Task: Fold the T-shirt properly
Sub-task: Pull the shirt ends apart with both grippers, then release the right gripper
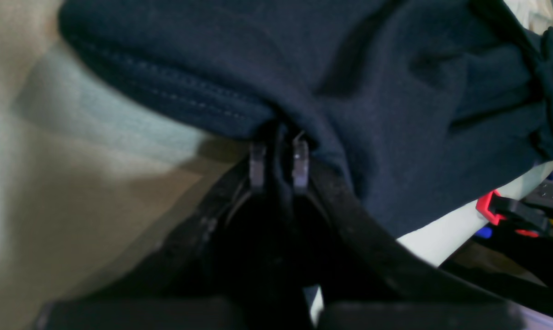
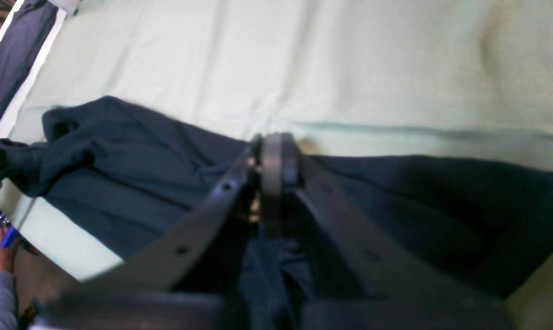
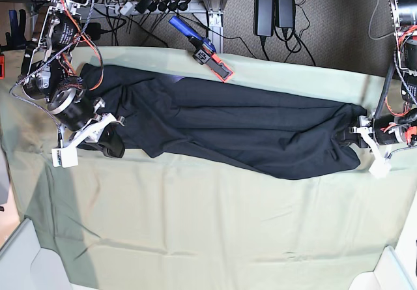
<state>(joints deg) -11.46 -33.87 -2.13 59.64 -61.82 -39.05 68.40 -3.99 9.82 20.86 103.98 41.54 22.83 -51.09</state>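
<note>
Black cotton T-shirt stretched along pale green cloth | soft, limp, light; grip hems | left pincer clenched on T-shirt edge | right pincer shut above opposite end

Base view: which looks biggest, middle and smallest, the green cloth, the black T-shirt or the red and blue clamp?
1. Green cloth, it spreads across nearly the whole view.
2. Black T-shirt, a long strip across the cloth.
3. Red and blue clamp, by far the smallest.
</note>
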